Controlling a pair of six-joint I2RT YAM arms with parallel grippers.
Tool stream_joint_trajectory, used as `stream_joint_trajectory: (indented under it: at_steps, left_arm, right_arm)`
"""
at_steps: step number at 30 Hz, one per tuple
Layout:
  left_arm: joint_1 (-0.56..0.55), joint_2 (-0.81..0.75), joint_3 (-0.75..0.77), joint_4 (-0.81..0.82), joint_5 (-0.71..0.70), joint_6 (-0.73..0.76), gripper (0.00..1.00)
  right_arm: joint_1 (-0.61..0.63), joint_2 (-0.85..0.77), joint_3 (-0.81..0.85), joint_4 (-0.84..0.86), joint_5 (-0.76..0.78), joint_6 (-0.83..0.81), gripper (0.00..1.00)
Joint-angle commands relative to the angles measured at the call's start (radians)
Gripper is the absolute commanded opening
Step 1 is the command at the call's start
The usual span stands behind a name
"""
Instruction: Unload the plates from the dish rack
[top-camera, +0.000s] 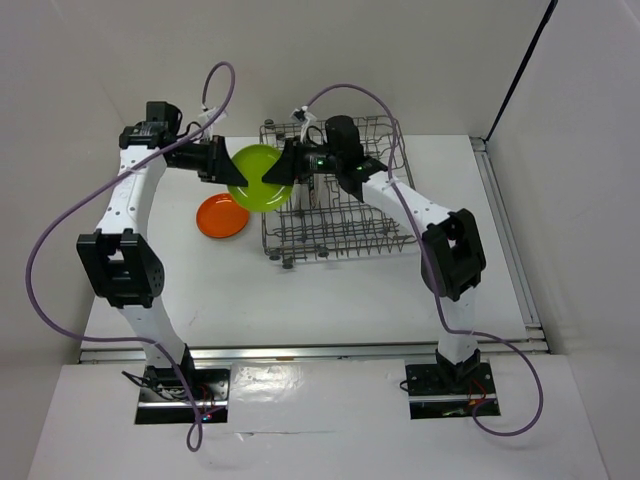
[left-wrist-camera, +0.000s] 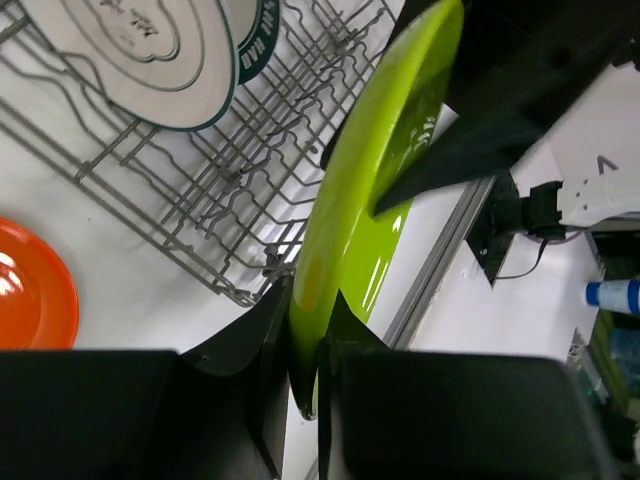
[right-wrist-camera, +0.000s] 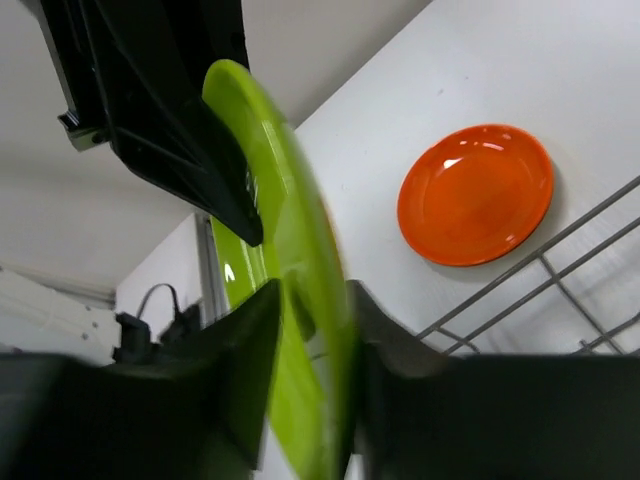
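Over the white table (top-camera: 350, 290) the lime green plate (top-camera: 258, 178) hangs roughly face-up, spanning left-right. The left gripper (top-camera: 228, 168) clamps one rim and the right gripper (top-camera: 280, 172) straddles the other, grip unclear.

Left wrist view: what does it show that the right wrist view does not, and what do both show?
Only the left wrist view: two plates standing in the dish rack, the pale ringed plate and, partly hidden by it, the teal-rimmed plate. Only the right wrist view: the orange plate whole, lying flat on the table; the left view cuts it off. Both: the lime green plate on edge, with the left gripper and the right gripper each astride its rim, and some rack wires.
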Motion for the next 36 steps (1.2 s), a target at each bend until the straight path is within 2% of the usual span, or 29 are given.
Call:
stream_joint_trajectory:
  at_steps: [1,2,4,8,11,15,18,22,26,27,31,36]
  left_arm:
    - [0.075,-0.017,0.023,0.035,-0.095,-0.088,0.0]
    - [0.106,-0.018,0.005,0.044,-0.105,-0.106,0.0]
    - [0.14,-0.018,-0.02,0.069,-0.129,-0.134,0.0]
    - [0.238,0.018,-0.07,0.133,-0.227,-0.227,0.0]
    - [0.247,0.106,-0.046,0.124,-0.273,-0.228,0.0]
    - [0.247,0.231,0.011,0.124,-0.324,-0.238,0.0]
    - [0.247,0.332,0.066,0.083,-0.312,-0.238,0.0]
    - [0.224,0.354,0.045,0.083,-0.346,-0.217,0.0]
    - [0.215,0.364,0.031,0.083,-0.355,-0.205,0.14]
    - [0.215,0.378,0.031,0.06,-0.355,-0.205,0.24]
    - [0.206,0.389,0.042,0.028,-0.384,-0.163,0.5]
    - [0.195,0.409,0.097,-0.038,-0.482,-0.145,0.65]
  right_arm:
    - [0.03,-0.006,0.081,-0.053,0.08,-0.057,0.48]
    - [0.03,-0.006,0.09,-0.076,0.106,-0.077,0.66]
    - [0.03,-0.015,0.124,-0.156,0.21,-0.101,0.74]
    - [0.03,-0.082,0.133,-0.271,0.447,-0.163,0.74]
    - [0.03,-0.126,0.088,-0.293,0.566,-0.187,0.76]
    - [0.03,-0.179,0.033,-0.304,0.635,-0.207,0.76]
    - [0.03,-0.204,0.019,-0.322,0.675,-0.218,0.76]
    - [0.03,-0.213,0.019,-0.345,0.684,-0.236,0.76]
    - [0.03,-0.213,0.019,-0.356,0.684,-0.236,0.76]
    - [0.03,-0.213,0.019,-0.356,0.684,-0.236,0.76]
    - [0.03,-0.213,0.019,-0.356,0.675,-0.236,0.76]
    - [0.03,-0.213,0.019,-0.356,0.666,-0.236,0.76]
